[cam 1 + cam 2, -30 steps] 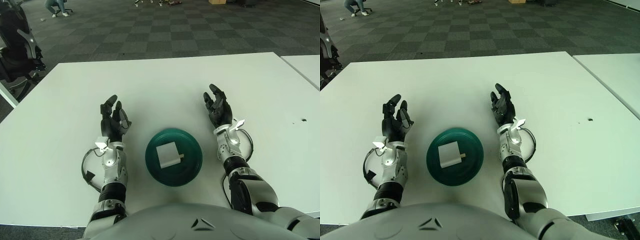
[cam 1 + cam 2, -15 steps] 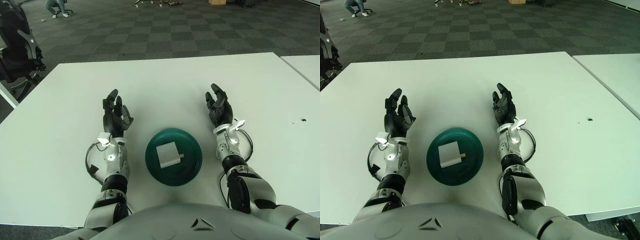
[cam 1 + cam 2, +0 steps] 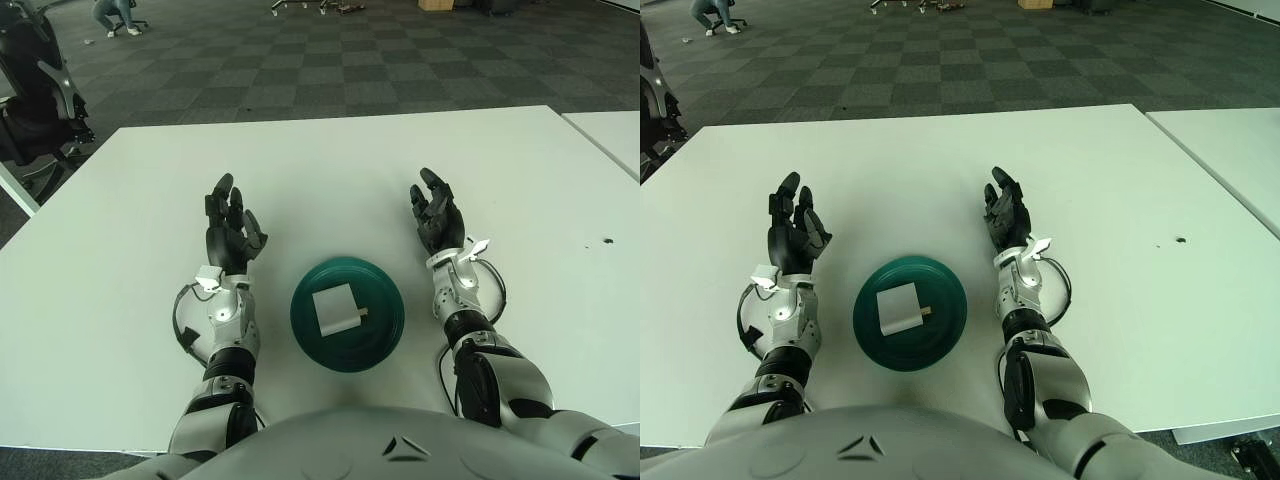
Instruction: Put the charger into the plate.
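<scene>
White boxy charger (image 3: 335, 309) in round green plate (image 3: 384, 336)

- A white table (image 3: 330, 160) fills the view, its far edge meeting a dark checkered carpet floor (image 3: 330, 60).
- A dark green plate (image 3: 348, 315) sits directly on the tabletop near the front edge, roughly centred.
- A small dark mark (image 3: 607, 241) shows on the table surface well to the right of the plate.
- A second white table (image 3: 612, 135) stands just beside it on the right, separated by a narrow gap.
</scene>
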Motion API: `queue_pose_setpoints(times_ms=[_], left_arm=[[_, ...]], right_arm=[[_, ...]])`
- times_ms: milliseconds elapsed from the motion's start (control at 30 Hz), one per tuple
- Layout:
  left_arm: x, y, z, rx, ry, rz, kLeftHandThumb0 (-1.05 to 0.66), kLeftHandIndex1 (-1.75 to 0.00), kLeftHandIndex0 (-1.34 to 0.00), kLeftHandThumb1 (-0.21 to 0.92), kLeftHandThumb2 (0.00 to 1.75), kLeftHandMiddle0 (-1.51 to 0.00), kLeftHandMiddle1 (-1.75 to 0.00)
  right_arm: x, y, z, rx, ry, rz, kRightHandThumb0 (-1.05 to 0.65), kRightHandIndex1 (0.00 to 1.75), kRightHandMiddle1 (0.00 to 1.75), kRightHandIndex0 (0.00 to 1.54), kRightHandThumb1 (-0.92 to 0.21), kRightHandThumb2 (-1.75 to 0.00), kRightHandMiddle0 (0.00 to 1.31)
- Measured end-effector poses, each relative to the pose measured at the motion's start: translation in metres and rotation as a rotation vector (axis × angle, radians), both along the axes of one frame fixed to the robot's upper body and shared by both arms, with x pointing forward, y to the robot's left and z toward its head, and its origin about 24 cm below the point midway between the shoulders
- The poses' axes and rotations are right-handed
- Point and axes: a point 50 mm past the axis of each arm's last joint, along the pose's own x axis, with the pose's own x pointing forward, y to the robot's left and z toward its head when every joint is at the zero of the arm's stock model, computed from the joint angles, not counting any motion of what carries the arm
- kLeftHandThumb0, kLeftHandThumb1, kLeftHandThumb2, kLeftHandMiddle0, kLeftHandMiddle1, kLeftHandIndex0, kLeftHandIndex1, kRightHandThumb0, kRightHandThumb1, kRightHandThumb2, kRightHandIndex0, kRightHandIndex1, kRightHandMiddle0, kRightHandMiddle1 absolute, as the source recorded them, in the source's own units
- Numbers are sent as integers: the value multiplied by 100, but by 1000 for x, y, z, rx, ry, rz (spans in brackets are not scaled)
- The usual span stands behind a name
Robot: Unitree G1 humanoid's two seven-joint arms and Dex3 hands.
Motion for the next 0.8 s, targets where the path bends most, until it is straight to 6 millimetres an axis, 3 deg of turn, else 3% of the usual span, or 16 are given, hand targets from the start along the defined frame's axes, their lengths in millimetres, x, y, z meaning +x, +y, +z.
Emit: queue_pose_setpoints(times_ms=[167, 500, 800], left_arm=[[0, -2, 1, 11, -3, -16, -82, -61, 0, 92, 97, -22, -1], [-1, -7, 5, 53, -33, -52, -86, -65, 0, 92, 95, -26, -3], [-7, -14, 13, 137, -93, -43, -86, -73, 0, 92, 97, -35, -6]], right_arm=[[0, 4, 2, -53, -11, 8, -91, 0, 55, 8, -92, -101, 0], [-3, 14, 7, -230, -68, 35, -91, 1, 33, 10, -92, -105, 0], [-4, 21, 11, -295, -114, 48, -92, 2, 43, 15, -92, -92, 0]])
